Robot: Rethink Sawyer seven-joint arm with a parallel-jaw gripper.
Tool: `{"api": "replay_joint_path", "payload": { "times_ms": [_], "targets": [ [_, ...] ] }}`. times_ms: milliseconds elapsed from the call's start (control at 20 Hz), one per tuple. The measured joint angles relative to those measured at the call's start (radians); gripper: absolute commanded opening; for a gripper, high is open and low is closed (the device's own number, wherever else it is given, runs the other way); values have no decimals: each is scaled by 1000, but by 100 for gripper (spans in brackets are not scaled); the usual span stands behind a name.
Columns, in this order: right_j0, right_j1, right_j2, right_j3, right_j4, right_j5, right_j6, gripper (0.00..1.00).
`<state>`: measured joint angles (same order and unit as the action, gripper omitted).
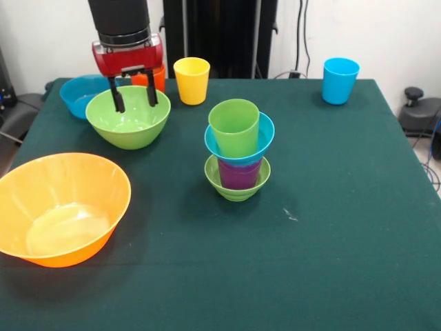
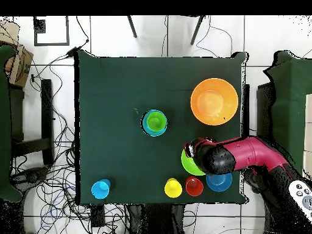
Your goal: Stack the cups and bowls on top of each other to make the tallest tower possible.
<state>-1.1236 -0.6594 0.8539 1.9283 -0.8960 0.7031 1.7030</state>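
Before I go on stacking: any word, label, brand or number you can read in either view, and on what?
None is readable. The cups, the bowls, the tower and the gripper carry no print in either view. A white device with buttons lies at the overhead view's edge; any marks on it are too small to read.

The end effector (image 1: 132,91) hangs with its two dark fingers spread over the near side of the medium green bowl (image 1: 128,118). Behind it sit a blue bowl (image 1: 79,93), an orange cup (image 1: 155,77) and a yellow cup (image 1: 191,80). Mid-counter stands the tower (image 1: 238,152); a large orange bowl (image 1: 60,207) lies near left, a light blue cup (image 1: 340,80) far right.
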Motion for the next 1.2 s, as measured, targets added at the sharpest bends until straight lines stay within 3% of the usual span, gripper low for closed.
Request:
{"api": "replay_joint_path", "payload": {
  "times_ms": [650, 1200],
  "targets": [
    [21, -36, -35, 68, -3, -61, 0, 100],
    [131, -24, -148, 75, -36, -231, 0, 100]
  ]
}}
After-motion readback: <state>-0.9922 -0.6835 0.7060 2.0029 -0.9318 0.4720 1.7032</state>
